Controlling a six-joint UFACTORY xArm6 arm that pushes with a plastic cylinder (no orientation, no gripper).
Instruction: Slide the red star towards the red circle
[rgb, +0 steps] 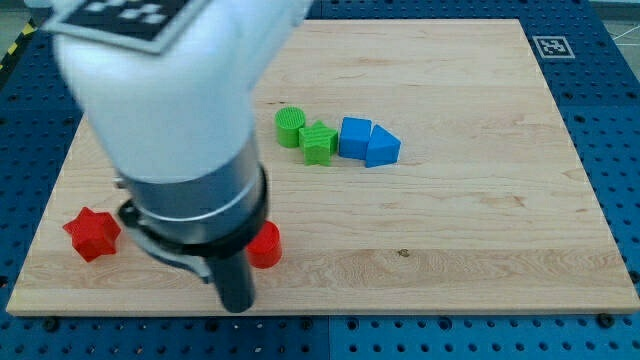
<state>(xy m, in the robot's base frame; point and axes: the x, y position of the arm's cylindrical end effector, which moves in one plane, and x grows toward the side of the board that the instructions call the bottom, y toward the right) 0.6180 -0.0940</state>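
The red star (92, 233) lies near the board's lower left corner. The red circle (266, 245) sits to its right, partly hidden behind the arm. The arm's large white and black body covers the view's upper left and centre left. The dark rod comes down between the two red blocks, and my tip (237, 306) is near the board's bottom edge, just left of and below the red circle, well right of the red star.
A green circle (290, 126), a green star (319, 142), a blue cube (354, 137) and a blue triangular block (382, 147) form a row above the centre. The wooden board (480, 230) ends at blue perforated table on all sides.
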